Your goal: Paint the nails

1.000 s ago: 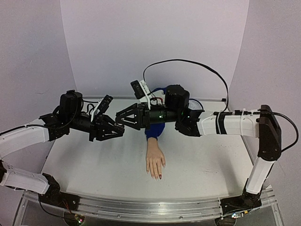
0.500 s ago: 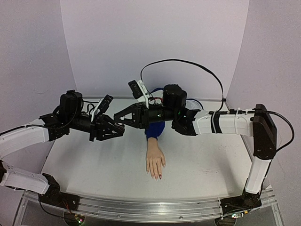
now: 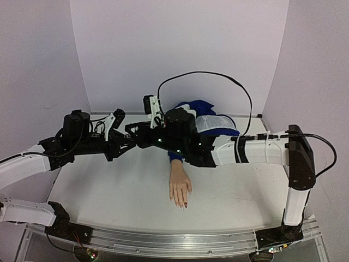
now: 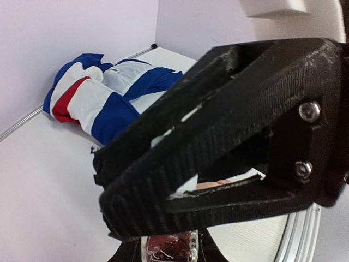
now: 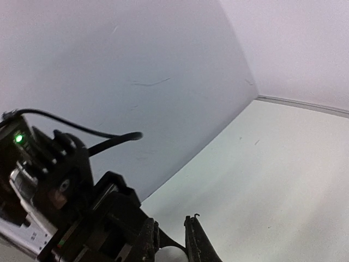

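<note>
1. Nails: at the fingertips of a pale mannequin hand, lying back-up on the bench, fingers toward the near edge. One nail reads dark red; the rest too small to judge.
2. Wrist in blue sleeve, running back under the right arm.
3. Left tool: raised above the bench, behind and to the left of the hand, well apart from the nails. Clenched on a small dark-red polish bottle, seen at the bottom edge of the left wrist view.
4. Right tool: reaching across from the right, tip to tip with the left tool, just above the bottle. Fingers drawn together. Cannot tell whether anything sits between them; bottle's top hidden behind those fingers.
5. Right wrist view: right tool's own fingertips close together at the bottom edge, left arm's dark wrist with a green light just beyond.
6. Blue, white and red garment bunched at the far side of the bench, by the back wall.
</note>
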Motion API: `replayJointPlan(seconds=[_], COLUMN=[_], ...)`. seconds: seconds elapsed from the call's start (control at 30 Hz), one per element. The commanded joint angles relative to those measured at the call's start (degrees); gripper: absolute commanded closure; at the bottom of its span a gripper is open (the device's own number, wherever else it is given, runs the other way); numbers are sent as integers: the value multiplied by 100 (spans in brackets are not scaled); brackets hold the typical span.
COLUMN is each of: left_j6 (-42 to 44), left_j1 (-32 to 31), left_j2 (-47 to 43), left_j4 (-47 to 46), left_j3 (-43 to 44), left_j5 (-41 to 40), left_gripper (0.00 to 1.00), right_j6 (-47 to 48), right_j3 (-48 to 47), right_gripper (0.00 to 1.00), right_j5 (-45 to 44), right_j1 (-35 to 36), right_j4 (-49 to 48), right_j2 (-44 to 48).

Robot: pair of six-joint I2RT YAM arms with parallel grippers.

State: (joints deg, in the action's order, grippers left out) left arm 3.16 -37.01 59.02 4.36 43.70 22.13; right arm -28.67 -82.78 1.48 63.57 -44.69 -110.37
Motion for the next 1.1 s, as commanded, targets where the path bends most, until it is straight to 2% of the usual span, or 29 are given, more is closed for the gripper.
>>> replayJointPlan(seconds=[0.0, 0.1, 0.3, 0.4, 0.53, 0.67, 0.8, 0.87, 0.97, 1.07], left_j6=[-61, -61, -18, 0, -16, -26, -33, -28, -32, -88], left_j1=[151, 151, 151, 151, 151, 146, 151, 151, 151, 151], left_j2=[-420, -431, -467, -451, -387, -294, -226, -181, -79, 86], left_j4=[-585, -585, -561, -542, -517, -472, -471, -471, -471, -471], left_j3=[80, 84, 84, 91, 133, 173, 215, 254, 326, 478], left_j5=[-1748, -1724, -1571, -1500, -1340, -1172, -901, -449, 569, 1809], left_gripper=[100, 100, 100, 100, 100, 100, 100, 100, 100, 100], right_j6=[-538, -591, 27, 486, 1090, 1458, 1377, 1252, 1219, 1259], right_j3=[-423, -784, -860, -670, -289, 129, 622, 871, 1221, 1387], right_gripper=[100, 100, 100, 82, 56, 35, 20, 14, 5, 3], right_j5=[-2381, -2725, -2622, -2346, -1429, -1030, -244, 393, 1706, 2846], right_j1=[699, 885, 881, 832, 600, 419, 10, -234, -534, -662], right_j4=[1015, 1181, 1142, 1078, 921, 911, 880, 788, 378, -37], right_j2=[-317, -494, -285, 112, 627, 1116, 1490, 1604, 1692, 1638])
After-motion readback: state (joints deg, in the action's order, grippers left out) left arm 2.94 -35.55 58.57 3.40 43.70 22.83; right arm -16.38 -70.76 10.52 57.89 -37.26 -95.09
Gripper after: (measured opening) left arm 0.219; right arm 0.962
